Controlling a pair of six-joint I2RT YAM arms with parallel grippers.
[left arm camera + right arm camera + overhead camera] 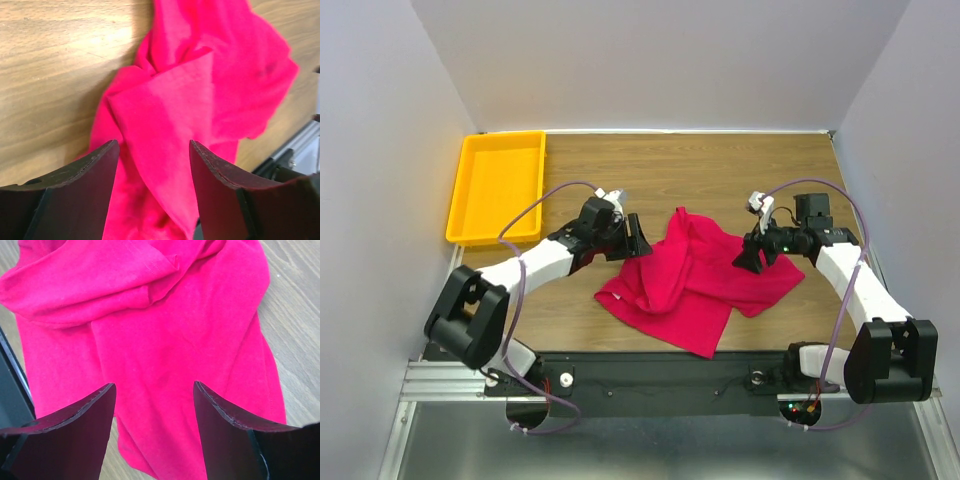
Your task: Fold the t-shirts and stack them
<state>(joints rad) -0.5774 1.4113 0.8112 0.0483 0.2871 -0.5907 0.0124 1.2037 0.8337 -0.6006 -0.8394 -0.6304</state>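
While both arms reach out from the near edge, the black mounting bar (650, 380) lies just on the near side of the red t-shirt (685, 280), and the nearest corner of the t-shirt comes close to it. The t-shirt lies crumpled on the wooden table (670, 165), not folded, with its cloth bunched in several loose layers and one flap turned over on top. The left fingers (636, 238) are at the left edge of the t-shirt, toward its far part. In the left wrist view these fingers (75, 200) stand wide apart with nothing between them, and the cloth shows below and beyond their tips, so I cannot tell if they touch it. The right fingers (752, 257) are over the right side of the t-shirt. In the right wrist view they (65, 435) are also spread wide and hold nothing, and a folded hem of the t-shirt lies beyond them. Well apart from the t-shirt, to its far left, a yellow tray (460, 200) stands at the far left corner of the table, against the white wall.
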